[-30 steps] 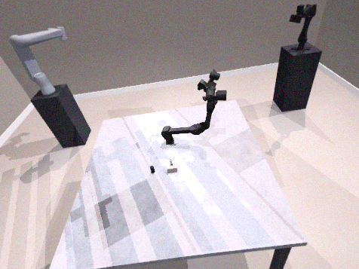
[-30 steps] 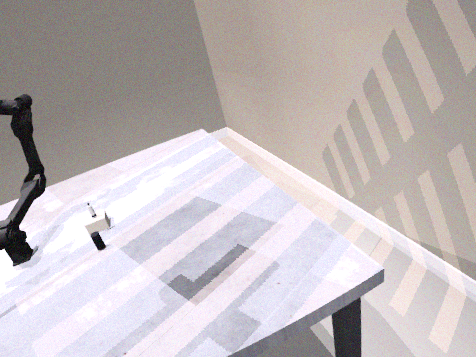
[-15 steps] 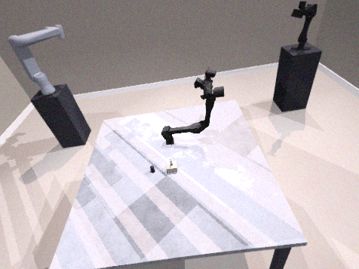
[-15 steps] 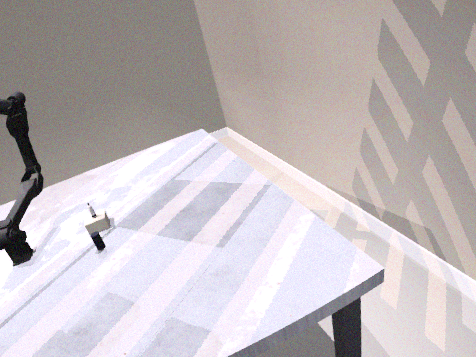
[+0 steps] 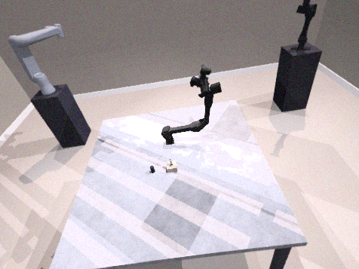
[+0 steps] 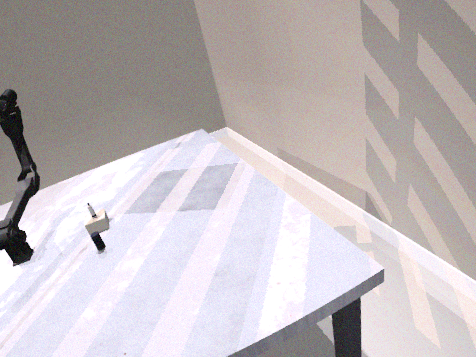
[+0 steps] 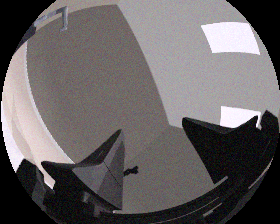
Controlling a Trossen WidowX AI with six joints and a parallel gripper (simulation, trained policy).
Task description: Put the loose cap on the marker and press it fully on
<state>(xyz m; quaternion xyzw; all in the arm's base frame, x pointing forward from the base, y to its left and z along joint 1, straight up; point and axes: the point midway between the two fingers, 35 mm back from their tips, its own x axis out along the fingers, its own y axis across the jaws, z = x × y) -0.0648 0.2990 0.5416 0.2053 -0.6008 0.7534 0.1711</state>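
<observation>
The holder block (image 5: 172, 168) (image 6: 100, 222) is small and cream and sits on the table (image 5: 124, 192) (image 6: 200, 255). The thin marker (image 5: 170, 162) (image 6: 91, 210) stands up out of it, with no cap seen on its upper end. The dark cap (image 5: 151, 169) (image 6: 98, 242) stands loose on the table beside the block, to its left in the top view. My gripper (image 7: 154, 127) is raised high above the table, well away from marker, cap and block. In the wrist view its two fingers stand apart with nothing between them. The wrist view shows no task object.
My arm (image 5: 188, 127) (image 6: 25, 195) rises from its base behind the block. A grey arm (image 5: 35, 38) stands on a dark pedestal (image 5: 64, 117) at the left. A black arm (image 5: 306, 26) stands on another pedestal (image 5: 298, 79) at the right, both off the table.
</observation>
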